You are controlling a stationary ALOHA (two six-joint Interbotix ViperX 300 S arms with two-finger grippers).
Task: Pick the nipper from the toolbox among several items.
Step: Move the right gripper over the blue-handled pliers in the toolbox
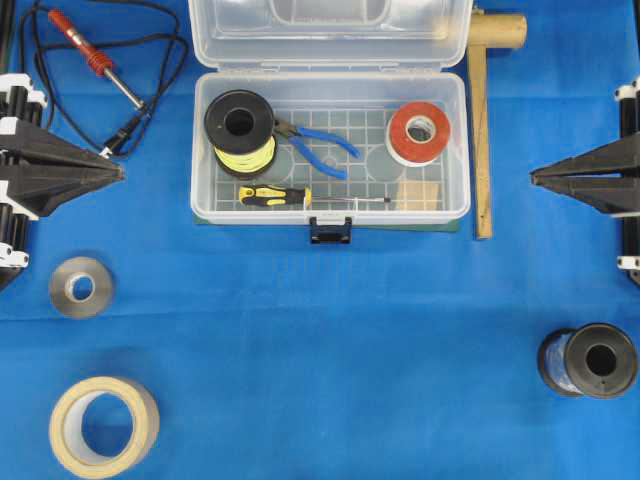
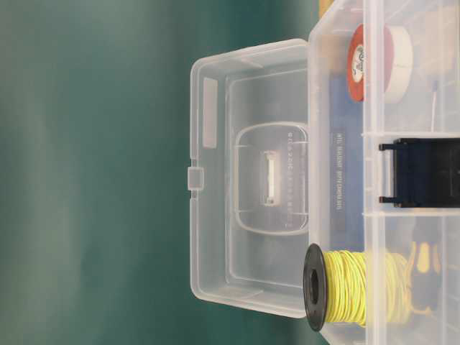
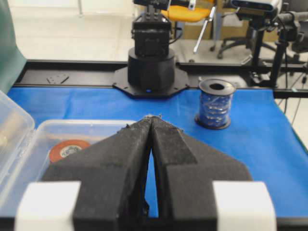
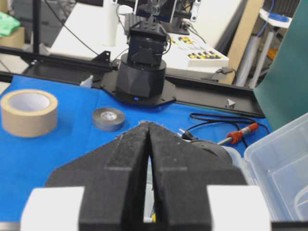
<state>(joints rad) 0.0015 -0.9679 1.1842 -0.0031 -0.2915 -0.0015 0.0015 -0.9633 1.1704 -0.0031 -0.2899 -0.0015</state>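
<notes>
Nothing of the pick looks done yet: the nipper [image 1: 318,145] lies inside the open toolbox [image 1: 455,150], near the middle of its floor, blue handles toward the box's right end and its dark nose touching or tucked just beside the yellow wire spool [image 1: 240,130]. The left gripper [image 1: 115,174] sits at the bench's left edge and the right gripper [image 1: 538,178] at the right edge, both well apart from the box, both clenched on nothing (each wrist view shows the foam pads pressed together). All of it is left: reach, open, grasp, lift.

Inside the box, the screwdriver [image 1: 300,197] lies along the front wall, just in front of the nipper, and a red tape roll [image 1: 418,133] sits toward the right end. The spool crowds the nipper's head, so the handles look like the freer place to grasp.

On the bench: a soldering iron [image 1: 95,58] with cord at the back-left corner, a grey roll [image 1: 81,287] and tan tape [image 1: 104,427] toward the front-left, a dark spool [image 1: 590,361] front-right, and a wooden mallet [image 1: 483,120] just beside the box's right end.
</notes>
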